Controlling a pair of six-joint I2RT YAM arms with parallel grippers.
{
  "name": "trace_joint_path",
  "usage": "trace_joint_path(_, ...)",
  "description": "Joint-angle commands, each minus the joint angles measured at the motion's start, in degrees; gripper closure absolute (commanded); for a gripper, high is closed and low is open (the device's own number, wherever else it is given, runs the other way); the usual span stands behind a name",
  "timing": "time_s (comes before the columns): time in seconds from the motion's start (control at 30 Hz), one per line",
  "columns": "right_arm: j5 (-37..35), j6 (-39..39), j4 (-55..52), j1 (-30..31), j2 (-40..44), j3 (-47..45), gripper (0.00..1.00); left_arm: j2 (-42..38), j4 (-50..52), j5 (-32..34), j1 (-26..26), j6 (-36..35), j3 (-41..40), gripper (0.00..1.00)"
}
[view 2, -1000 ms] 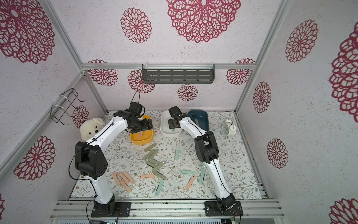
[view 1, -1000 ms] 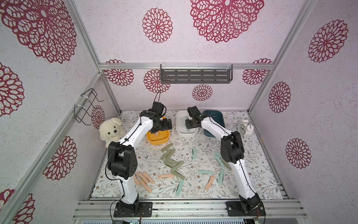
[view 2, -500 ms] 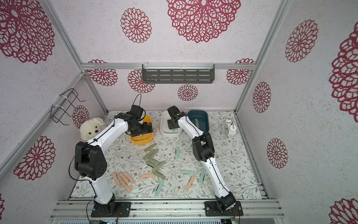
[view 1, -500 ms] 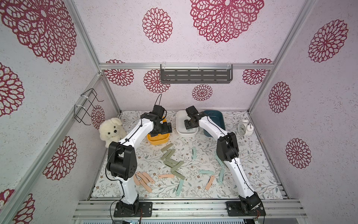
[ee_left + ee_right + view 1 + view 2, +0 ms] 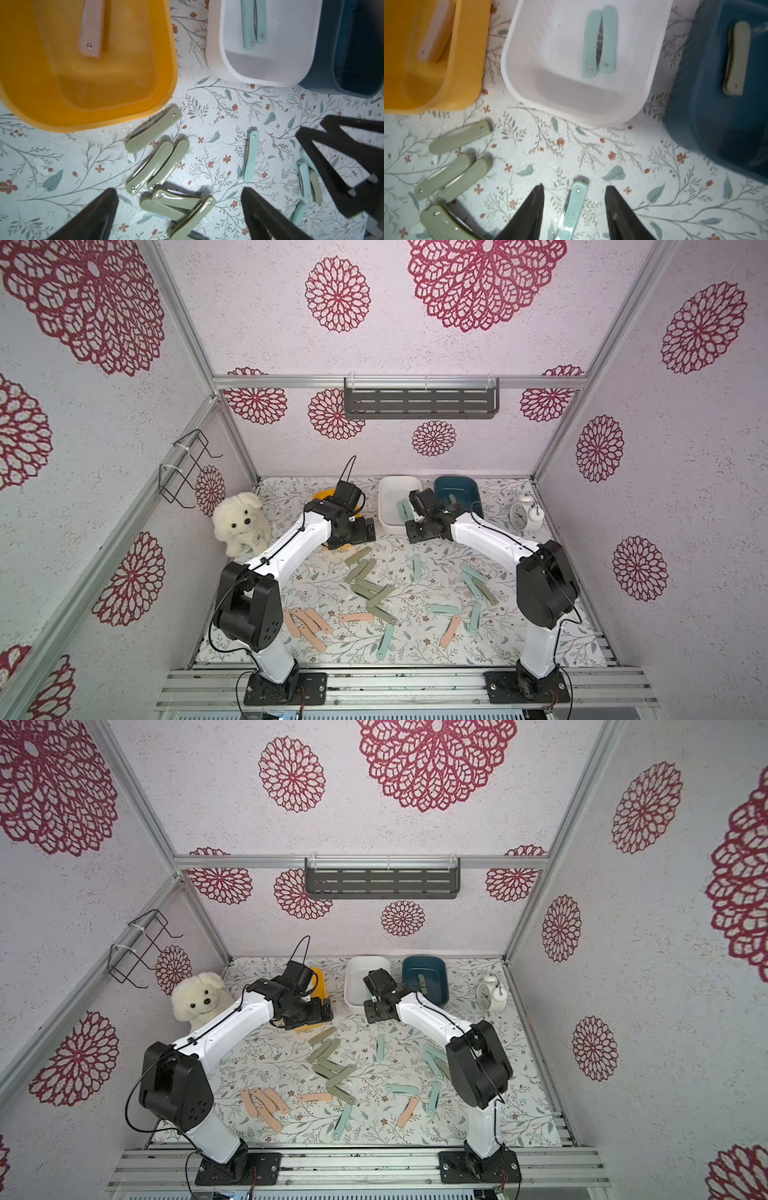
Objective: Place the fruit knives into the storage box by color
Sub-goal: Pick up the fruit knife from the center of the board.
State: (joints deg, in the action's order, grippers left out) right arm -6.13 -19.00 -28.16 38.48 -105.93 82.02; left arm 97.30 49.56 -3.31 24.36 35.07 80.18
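Three boxes are set in a row along the far side of the flowered cloth [image 5: 519, 639]: a yellow box [image 5: 319, 986] on the left, a white box [image 5: 392, 489] in the middle and a blue box [image 5: 457, 488] on the right. One pink knife [image 5: 91, 29] is seen lying in the yellow box. Two teal knives [image 5: 599, 41] lie side by side in the white box, and one green knife [image 5: 736, 60] lies in the blue box.

The other fruit knives [image 5: 153, 131] are scattered flat on the cloth. The green knives [image 5: 149, 166] are bunched in the middle, some overlapping. The pink knives [image 5: 306, 621] are gathered mostly at the near left, and the loose teal knives [image 5: 304, 178] are spread mostly toward the right.

The left gripper [image 5: 178, 190] is spread wide, and nothing is held between its fingers [image 5: 264, 214]. In both top views it is placed over the near right corner of the yellow box. The right gripper [image 5: 574, 186] is parted about halfway and is empty. It is placed just on the near side of the white box, above the cloth. A lone teal knife [image 5: 574, 207] is framed between its fingers [image 5: 529, 214] in the right wrist view, but it lies on the cloth and is not gripped.

A plush dog [image 5: 243, 522] is seated at the far left, and an alarm clock [image 5: 524, 514] is stood at the far right.
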Motion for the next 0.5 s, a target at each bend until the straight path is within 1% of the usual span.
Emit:
trace_joint_path(0.0,0.01,-5.02,3.84,1.69,3.09,-7.30,0.48,-2.48,-1.42,0.77,1.55,1.30,-1.65,0.03)
trace_joint_path(0.07,1.28,-6.40,5.06,2.68,3.93,-10.93,0.48,-2.94,-2.16,0.77,2.26,1.85,-3.00,0.03)
trace_joint_path(0.2,2.07,-7.73,6.33,4.12,3.81,-14.99,0.45,-2.75,-2.77,0.48,3.26,2.31,-4.55,0.03)
trace_joint_path(0.3,1.08,-7.89,6.89,4.41,4.11,-17.07,0.42,-2.82,-2.52,0.85,3.81,2.35,-4.94,0.03)
trace_joint_path(0.47,0.12,-7.88,7.33,4.41,2.87,-17.79,0.43,-2.84,-2.38,1.04,3.88,2.04,-4.97,0.03)
